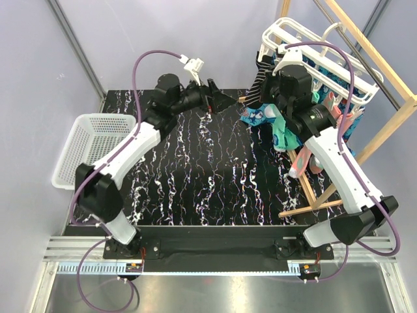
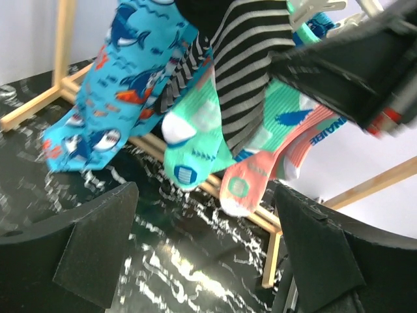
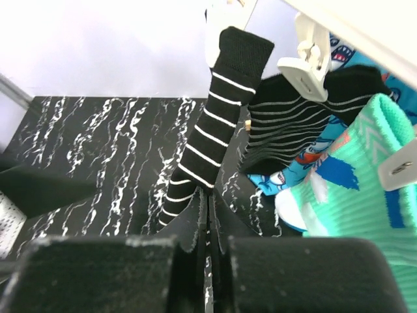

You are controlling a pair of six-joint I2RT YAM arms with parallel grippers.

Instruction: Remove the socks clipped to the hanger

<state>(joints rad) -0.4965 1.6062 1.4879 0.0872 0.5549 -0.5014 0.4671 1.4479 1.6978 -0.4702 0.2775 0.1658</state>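
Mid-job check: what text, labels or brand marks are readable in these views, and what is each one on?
"NAIRE": white letters on the salmon-pink sock, possibly part of a longer word.
Square patch on the mint-green sock toe: too blurred to read.
Square patch on the salmon-pink sock's toe: too blurred to read.
Small tag at the left arm's base, top view: too small to read.

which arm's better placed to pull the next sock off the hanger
Right. The right gripper is closed right at the toe of the black striped sock, which hangs from a white clip on the hanger; whether it pinches it is unclear. The left gripper is open, apart from the socks.
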